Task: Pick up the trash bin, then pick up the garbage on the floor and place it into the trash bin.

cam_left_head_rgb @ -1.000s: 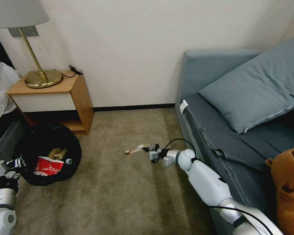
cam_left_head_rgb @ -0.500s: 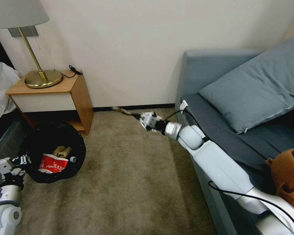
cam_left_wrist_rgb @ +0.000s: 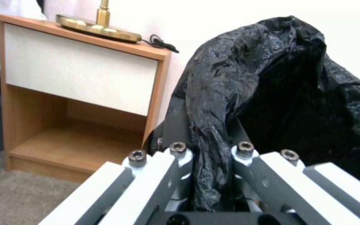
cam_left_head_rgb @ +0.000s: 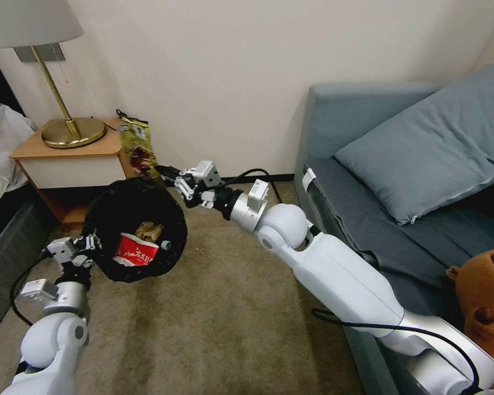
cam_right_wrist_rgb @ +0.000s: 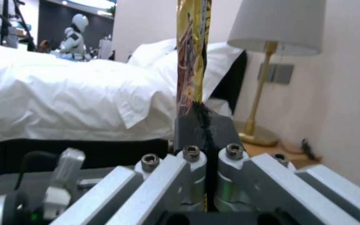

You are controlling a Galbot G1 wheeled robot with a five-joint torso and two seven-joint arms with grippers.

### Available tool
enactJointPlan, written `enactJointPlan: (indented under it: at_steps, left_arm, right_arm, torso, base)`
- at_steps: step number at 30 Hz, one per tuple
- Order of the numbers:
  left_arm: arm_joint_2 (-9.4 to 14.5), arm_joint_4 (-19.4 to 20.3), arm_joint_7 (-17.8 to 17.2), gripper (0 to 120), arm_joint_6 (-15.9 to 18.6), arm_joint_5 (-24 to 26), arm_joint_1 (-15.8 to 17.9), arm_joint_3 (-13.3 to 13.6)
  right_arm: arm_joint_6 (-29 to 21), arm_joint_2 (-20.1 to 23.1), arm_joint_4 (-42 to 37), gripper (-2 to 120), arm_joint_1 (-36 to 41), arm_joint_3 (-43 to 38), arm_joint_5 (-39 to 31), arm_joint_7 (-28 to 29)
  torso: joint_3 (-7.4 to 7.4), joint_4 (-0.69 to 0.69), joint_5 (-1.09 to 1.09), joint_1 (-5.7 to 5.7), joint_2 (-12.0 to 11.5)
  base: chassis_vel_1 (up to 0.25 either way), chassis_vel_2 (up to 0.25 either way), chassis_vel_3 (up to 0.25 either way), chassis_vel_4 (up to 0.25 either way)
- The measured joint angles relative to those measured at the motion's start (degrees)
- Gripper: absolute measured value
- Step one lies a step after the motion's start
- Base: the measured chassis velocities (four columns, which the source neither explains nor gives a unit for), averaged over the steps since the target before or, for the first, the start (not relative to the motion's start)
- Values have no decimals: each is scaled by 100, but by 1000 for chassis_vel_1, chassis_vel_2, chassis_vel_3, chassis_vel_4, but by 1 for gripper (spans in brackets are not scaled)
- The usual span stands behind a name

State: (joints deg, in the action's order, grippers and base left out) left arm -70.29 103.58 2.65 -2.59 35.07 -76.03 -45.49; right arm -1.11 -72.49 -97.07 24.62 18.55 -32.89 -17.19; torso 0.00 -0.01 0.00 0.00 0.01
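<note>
Above the brown carpet [cam_left_head_rgb: 214,329], the left gripper [cam_left_head_rgb: 88,244] pinches the trash bin [cam_left_head_rgb: 134,227] by its crinkly black liner; the right gripper [cam_left_head_rgb: 173,175] clamps a long glossy yellowish snack wrapper [cam_left_head_rgb: 138,148] upright above the round rim.

trash bin [cam_left_head_rgb: 134,230] left, wrapper [cam_left_head_rgb: 138,145] above its rim

The trash bin [cam_left_head_rgb: 134,227] is lined in glossy black, and inside it lie a red-and-white wrapper [cam_left_head_rgb: 135,251] and tan crumpled paper [cam_left_head_rgb: 149,231]. The long snack wrapper [cam_left_head_rgb: 139,151] is yellowish-green with dark brown print. The carpet [cam_left_head_rgb: 214,323] is olive-brown, the sofa [cam_left_head_rgb: 368,219] and its pillow [cam_left_head_rgb: 433,142] slate blue, the nightstand [cam_left_head_rgb: 66,159] honey wood with a cream drawer front, the lamp base [cam_left_head_rgb: 73,132] brass.
</note>
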Motion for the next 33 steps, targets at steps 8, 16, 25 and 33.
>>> enactJointPlan:
  at_steps: [8, 16, 25, 33]
  left_arm:
    - [-153, 95, 4, 5, 15, -112, -54, 77]
    - [-239, 123, 31, 5, -25, -134, -159, 29]
    - [-196, 99, 47, 5, -65, -99, -196, -49]
    - [-207, -77, -78, 5, -68, 0, -163, -130]
  right_arm:
    - [501, -401, 1074, 0, 332, 492, 558, 33]
    - [623, -594, 1499, 1, 426, 681, 993, 176]
    - [566, -618, 1356, 36, 507, 713, 1063, 266]
    - [435, -611, 1052, 64, 618, 442, 970, 616]
  torso:
    - [0, 1, 0, 0, 0]
    - [0, 1, 0, 0, 0]
    - [0, 1, 0, 0, 0]
    - [0, 0, 0, 0, 0]
  base:
    - [0, 0, 0, 0]
    - [0, 0, 0, 0]
    - [0, 0, 0, 0]
    - [0, 0, 0, 0]
